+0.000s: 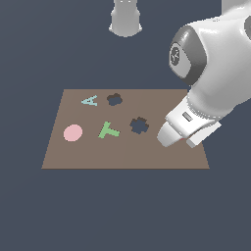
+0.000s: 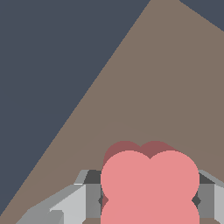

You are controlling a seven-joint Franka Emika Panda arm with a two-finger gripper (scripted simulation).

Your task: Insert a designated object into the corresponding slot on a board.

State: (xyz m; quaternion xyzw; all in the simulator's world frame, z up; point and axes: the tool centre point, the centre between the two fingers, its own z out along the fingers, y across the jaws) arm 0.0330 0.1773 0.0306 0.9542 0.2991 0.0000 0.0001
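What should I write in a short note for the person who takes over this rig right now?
Gripper: low over the board near the exterior view's right edge, fingers on either side of the red clover piece; whether it is clamped cannot be told.
Clover slot: empty, far side of board, beside the letter A. The jagged hole is the wrong one.
Done: piece reached.
Left: lift, carry, insert.

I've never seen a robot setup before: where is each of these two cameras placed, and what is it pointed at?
Exterior view: off the arm, above, looking down on the board; shows the arm and gripper.
Wrist view: on the wrist, facing the board; shows the fingers flanking the red clover piece.
Shared: board and gripper.
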